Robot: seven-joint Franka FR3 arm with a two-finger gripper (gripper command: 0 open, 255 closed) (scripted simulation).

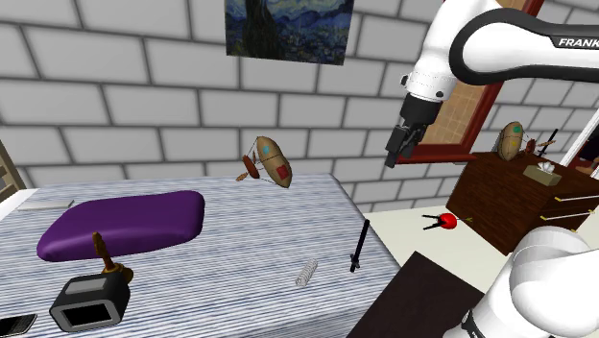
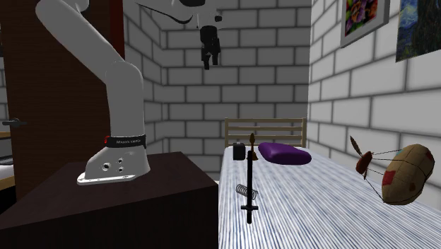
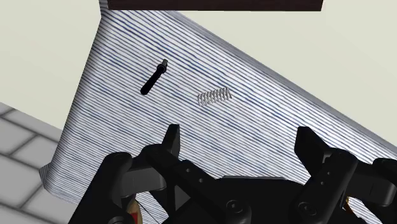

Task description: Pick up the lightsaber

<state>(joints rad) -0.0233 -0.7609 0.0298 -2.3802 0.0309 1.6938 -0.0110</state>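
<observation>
**Up High, Wide Open, Holding Nothing**

Hung the black gripper (image 3: 238, 133) high over the striped bed (image 1: 240, 230), fingers spread wide apart. Held nothing, touched nothing. Found the lightsaber (image 3: 153, 77) well below, on the bed near its edge, just beside a little grey spring (image 3: 214, 96). Looked thin, black and straight, like a short stick with a paler tip.

Striped bed (image 1: 240, 226) with purple cushion (image 1: 125, 223), coil spring (image 1: 305, 273) and tan airship model (image 1: 275, 163); starry painting (image 1: 288, 27) on the wall (image 1: 115, 96).
</observation>
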